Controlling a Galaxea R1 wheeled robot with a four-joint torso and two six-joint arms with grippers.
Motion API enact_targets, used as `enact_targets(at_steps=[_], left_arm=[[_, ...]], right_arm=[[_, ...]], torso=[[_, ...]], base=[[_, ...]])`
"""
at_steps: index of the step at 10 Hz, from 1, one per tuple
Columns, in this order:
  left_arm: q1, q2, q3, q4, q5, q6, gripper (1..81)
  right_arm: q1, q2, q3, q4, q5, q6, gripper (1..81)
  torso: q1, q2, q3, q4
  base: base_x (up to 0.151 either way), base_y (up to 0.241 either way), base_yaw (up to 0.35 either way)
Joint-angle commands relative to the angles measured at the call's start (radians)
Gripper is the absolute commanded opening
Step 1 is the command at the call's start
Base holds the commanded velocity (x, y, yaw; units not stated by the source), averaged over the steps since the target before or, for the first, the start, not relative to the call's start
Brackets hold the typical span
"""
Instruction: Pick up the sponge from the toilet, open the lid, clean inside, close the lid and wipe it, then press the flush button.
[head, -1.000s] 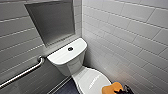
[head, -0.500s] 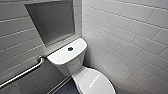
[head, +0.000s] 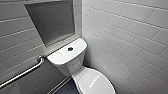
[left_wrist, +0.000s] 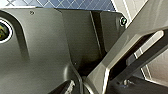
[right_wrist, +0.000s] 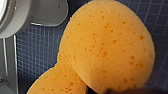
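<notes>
Since a second ago the sponge (right_wrist: 107, 45) has come away from the near end of the lid (head: 96, 81), where its orange showed in the head view; the toilet (head: 72, 67) sits where it did. The sponge is now in my right gripper (right_wrist: 120, 91), pinched so that it bulges into one large and one smaller orange lobe. A dark sliver of the gripper shows at the sponge's edge. Whether my left gripper is open or closed I cannot tell.

The lid lies flat and shut over the bowl, so the inside is hidden. Behind it the tank carries its flat white tank cover (head: 62, 56), with the flush button (head: 70, 49) dark and round at its centre.

Beneath my right gripper lies the blue small-tiled floor (right_wrist: 37, 50). Beyond the sponge, near but apart from it, the white underside of the toilet curves down toward that floor. The sponge hides much of what lies ahead of my wrist.

Above the tank a grey wall niche (head: 52, 22) is set into the tiled wall (head: 125, 37). A metal grab bar (head: 22, 73) slants along the wall beside the tank.
</notes>
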Motion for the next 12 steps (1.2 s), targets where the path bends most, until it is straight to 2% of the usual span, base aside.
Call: enact_targets(at_steps=[1, 2, 3, 4, 5, 9, 11, 12], left_arm=[[-0.107, -0.124, 0.147, -0.053, 0.14, -0.002, 81.1], [-0.152, -0.149, 0.168, -0.076, 0.148, -0.002, 81.1], [-0.199, -0.176, 0.187, -0.116, 0.146, -0.002, 81.1], [-0.248, -0.196, 0.207, -0.154, 0.148, -0.002, 81.1], [-0.291, -0.204, 0.217, -0.192, 0.146, -0.002, 81.1], [-0.376, -0.167, 0.227, -0.306, 0.14, -0.022, 81.1], [-0.393, -0.153, 0.219, -0.32, 0.134, -0.028, 81.1], [-0.406, -0.155, 0.221, -0.334, 0.134, -0.033, 81.1]], right_arm=[[-0.127, 0.001, 0.016, 0.331, 0.014, -0.379, 1.0], [-0.181, 0.024, 0.007, 0.329, 0.037, -0.412, 1.0], [-0.213, 0.042, -0.016, 0.304, 0.059, -0.413, 1.0], [-0.238, 0.068, -0.055, 0.205, 0.063, -0.413, 1.0], [-0.25, 0.093, -0.099, 0.137, 0.063, -0.405, 1.0], [-0.263, 0.154, -0.148, 0.121, 0.045, -0.401, 1.0], [-0.264, 0.159, -0.138, 0.118, 0.031, -0.412, 1.0], [-0.264, 0.162, -0.136, 0.118, 0.03, -0.412, 1.0]], torso=[[0.0, 0.0, 0.0, 0.0], [0.0, 0.0, 0.0, 0.0], [0.0, 0.0, 0.0, 0.0], [0.0, 0.0, 0.0, 0.0], [0.0, 0.0, 0.0, 0.0], [0.0, 0.0, 0.0, 0.0], [0.0, 0.0, 0.0, 0.0], [0.064, -0.1, 0.0, 0.0]], base=[[0.0, 0.0, 0.0], [0.0, 0.0, 0.0], [0.0, 0.0, 0.0], [0.0, 0.0, 0.0], [0.0, 0.0, 0.0], [0.0, 0.0, 0.0], [0.0, 0.0, 0.0], [0.0, 0.0, 0.0]])
